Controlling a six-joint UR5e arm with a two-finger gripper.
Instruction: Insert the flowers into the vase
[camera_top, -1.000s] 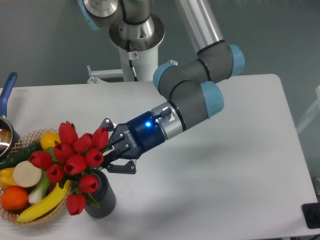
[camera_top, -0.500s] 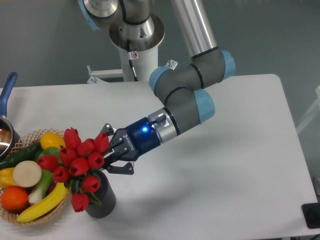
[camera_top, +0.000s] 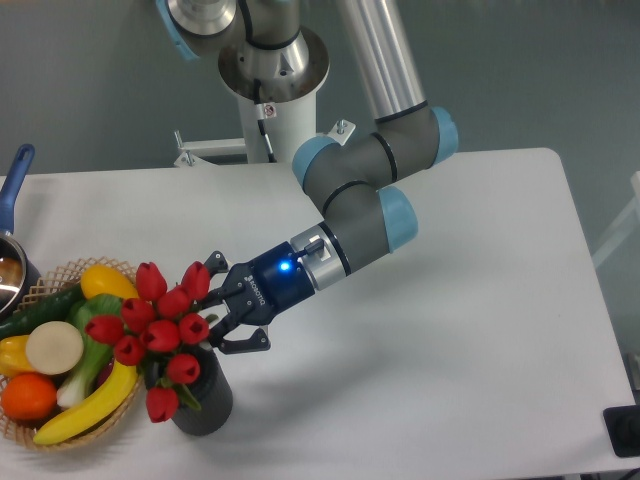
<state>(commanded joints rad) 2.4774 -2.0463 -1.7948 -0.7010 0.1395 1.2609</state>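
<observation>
Pincer (camera_top: 212, 312) fingers are being seen spread on either side of the bouquet's upper stems, just behind the red buds, one finger (camera_top: 207, 270) above and one finger (camera_top: 245, 342) below; whether the stems are being pressed or only flanked cannot be told, since the buds are covering the contact. The flowers (camera_top: 155, 330) are being shown as a tight cluster of red tulip buds leaning toward the left, directly over the vase (camera_top: 205, 395), with green leaves and stems being hidden in its mouth. The vase, a dark ribbed cylinder, is being seen upright on the white tabletop (camera_top: 450, 330) near the front edge, touching or just beside the wicker basket (camera_top: 60, 275). In the basket a banana (camera_top: 85, 405), an orange (camera_top: 28, 395), a yellow pepper (camera_top: 105, 283), a round white slice (camera_top: 54, 347) and a dark green vegetable (camera_top: 40, 310) are being held. A blue-handled pot (camera_top: 14, 200) is being cut off by the left edge, beside the basket. The arm (camera_top: 360, 200) is being seen reaching down from its base behind the tabletop, and a blue light (camera_top: 283, 266) is being shown lit on the wrist.
</observation>
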